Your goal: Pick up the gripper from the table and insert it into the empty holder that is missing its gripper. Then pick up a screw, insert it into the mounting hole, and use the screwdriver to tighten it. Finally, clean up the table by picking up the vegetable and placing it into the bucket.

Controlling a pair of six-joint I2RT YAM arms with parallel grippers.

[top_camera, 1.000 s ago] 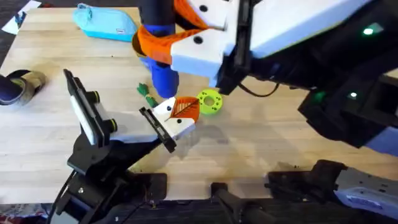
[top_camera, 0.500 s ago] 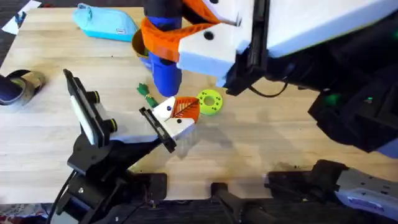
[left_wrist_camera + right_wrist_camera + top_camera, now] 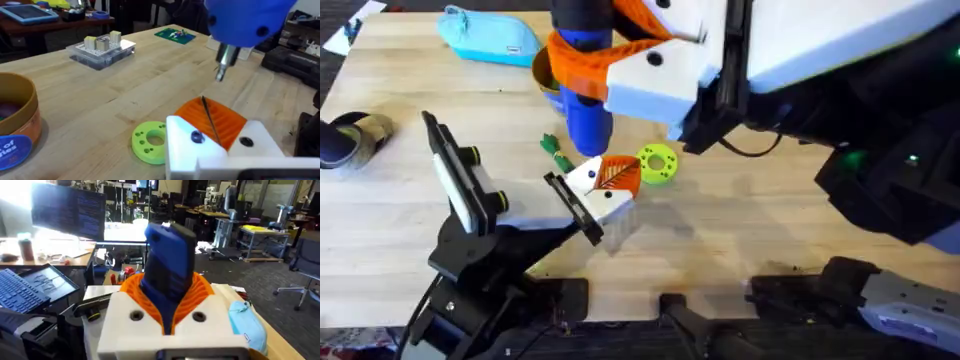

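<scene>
My right gripper (image 3: 578, 62) hangs high over the table, shut on the blue screwdriver (image 3: 586, 118), whose handle stands between its orange pads (image 3: 200, 292). In the left wrist view the screwdriver's metal tip (image 3: 220, 74) hovers just above the left arm's white holder (image 3: 610, 203). The orange ribbed gripper (image 3: 226, 121) sits in that holder, and the left gripper (image 3: 618, 174) is shut, pad against pad. A dark screw head (image 3: 196, 136) shows in one white base. The small green vegetable (image 3: 555, 152) lies beside the screwdriver. The orange bucket (image 3: 20, 117) stands behind, partly hidden in the overhead view.
A lime-green disc (image 3: 657, 164) lies right of the holder. A light-blue pouch (image 3: 490, 35) is at the back left. A clear box of parts (image 3: 101, 48) sits farther along the table. Bare wood lies to the right and front.
The right gripper with the screwdriver shifted slightly right and away early in the second, then held still. The left arm has not moved.
</scene>
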